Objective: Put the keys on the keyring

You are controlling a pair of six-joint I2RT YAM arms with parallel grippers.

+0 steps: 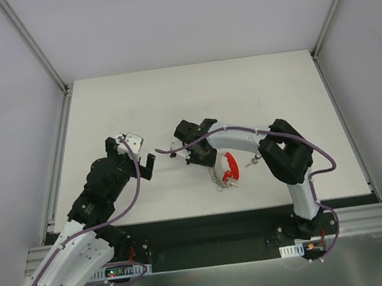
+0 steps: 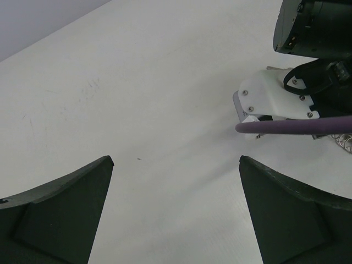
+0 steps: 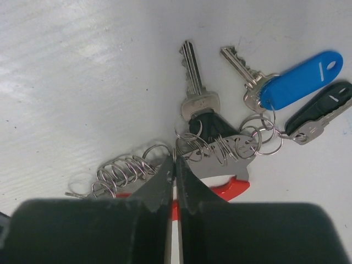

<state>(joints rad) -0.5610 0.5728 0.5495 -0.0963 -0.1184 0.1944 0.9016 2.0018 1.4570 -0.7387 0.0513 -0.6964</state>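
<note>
On the white table (image 1: 241, 92) my left gripper (image 2: 176, 165) hovers with its jaws spread wide and holds nothing. My right gripper (image 3: 175, 168) is closed to a sliver over the keyring (image 3: 220, 147), which lies on the table directly beneath it. I can't tell if a loop is pinched. The keys (image 3: 193, 82) fan out just beyond.

From where I stand, the far half of the table (image 1: 191, 92) lies open wall to wall, and the left end effector (image 2: 176, 162), jaws wide, has bare surface ahead of it. To its right the way is barred: the right end effector (image 3: 175, 165), tips nipped on the keyring (image 3: 220, 147), and its arm (image 1: 236, 135) arch over the keys (image 3: 192, 77), leaving only a narrow gap between the two arms.
</note>
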